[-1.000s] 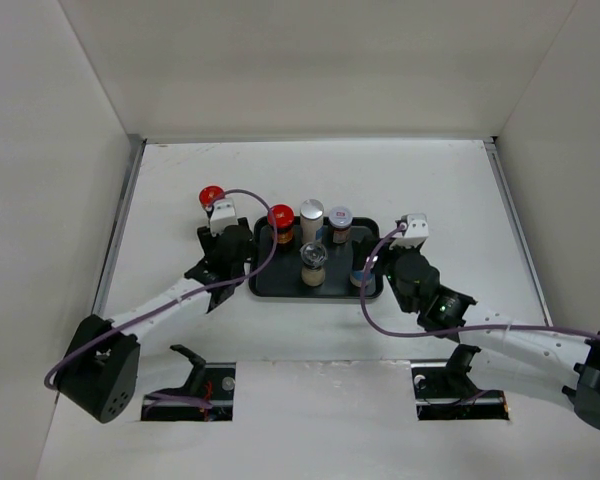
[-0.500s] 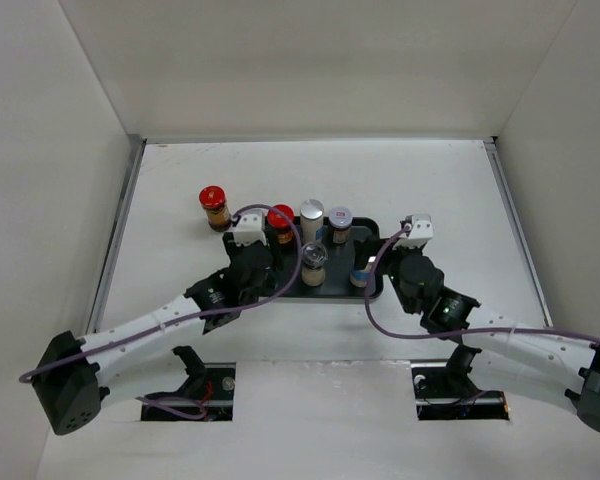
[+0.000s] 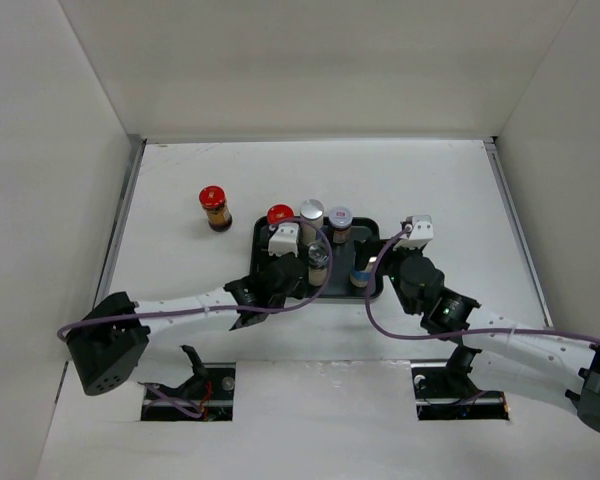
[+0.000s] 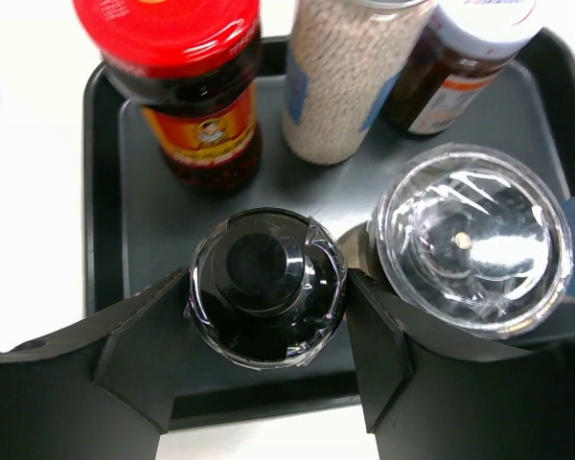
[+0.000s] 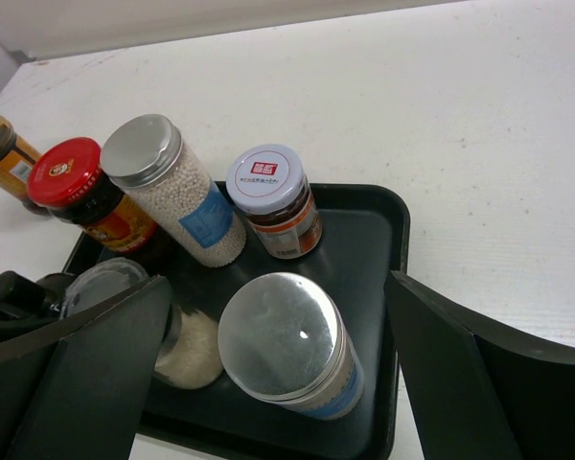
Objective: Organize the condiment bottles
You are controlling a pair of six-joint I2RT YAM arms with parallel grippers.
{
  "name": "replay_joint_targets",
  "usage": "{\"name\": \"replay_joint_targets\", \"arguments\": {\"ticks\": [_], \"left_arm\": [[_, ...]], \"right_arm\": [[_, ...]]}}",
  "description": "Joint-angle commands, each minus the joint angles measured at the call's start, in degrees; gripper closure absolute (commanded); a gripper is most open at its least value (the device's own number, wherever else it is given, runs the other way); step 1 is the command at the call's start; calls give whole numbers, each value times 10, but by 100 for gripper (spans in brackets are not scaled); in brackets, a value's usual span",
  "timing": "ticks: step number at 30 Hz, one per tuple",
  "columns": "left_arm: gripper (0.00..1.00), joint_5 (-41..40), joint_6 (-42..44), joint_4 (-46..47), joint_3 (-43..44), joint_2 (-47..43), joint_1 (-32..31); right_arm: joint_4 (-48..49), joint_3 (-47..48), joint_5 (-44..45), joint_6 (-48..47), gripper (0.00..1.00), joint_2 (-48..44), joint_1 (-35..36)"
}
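Black-lidded jar clamped in my left gripper, at near edge of tray; cannot tell if seated. Risk: base lands on rim, tips. Clear-lidded jar just beside finger: opening may knock it. Right gripper wide open astride blue-labelled jar, not gripping.

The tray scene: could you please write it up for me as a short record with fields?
tray: black tray, flat
on tray: red-capped bottle, tall silver-lidded jar, white-lidded jar, clear-lidded jar, blue-labelled jar
off tray: second red-capped bottle, upright, left of the tray
left gripper: shut on dark-lidded jar over the tray's near-left part
right gripper: open, fingers either side of the blue-labelled jar, apart from it
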Motion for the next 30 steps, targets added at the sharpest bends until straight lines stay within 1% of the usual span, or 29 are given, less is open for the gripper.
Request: {"name": "replay_joint_targets", "arguments": {"ticks": [1,7,10,13,16,18,20,22,24,26,27,30], "left_arm": [[66,2,-9,108,32,14,-4],[66,26,-12,145,47,49,-12],[65,38,-12,147,54,61,-18],[65,42,-13,128,61,59,-29],[65,31,-22,74,71,45,-38],[64,27,-31,42,77,40,-41],[58,27,-31,30,80,42,-39],[47,24,-31,28,82,47,-38],[31,14,-29,22,86,52,-41],[19,1,-28,15,89,50,-45],[15,-8,-26,15,89,47,-46],[9,-36,-21,29,80,26,-49]], "right_arm": [[33,-1,8,4,0,-3,0],[33,-1,8,4,0,-2,-2],[32,-1,9,4,0,-4,-3],[28,-1,9,4,0,-6,-5],[28,-2,9,4,0,-8,-7],[29,-2,9,5,0,-7,-7],[31,-2,9,6,0,-5,-7],[30,-1,9,6,0,-6,-7],[28,-3,9,6,0,-11,-7],[28,-5,10,6,0,-16,-7],[27,-5,12,6,0,-18,-7],[27,-7,14,6,0,-22,-7]]}}
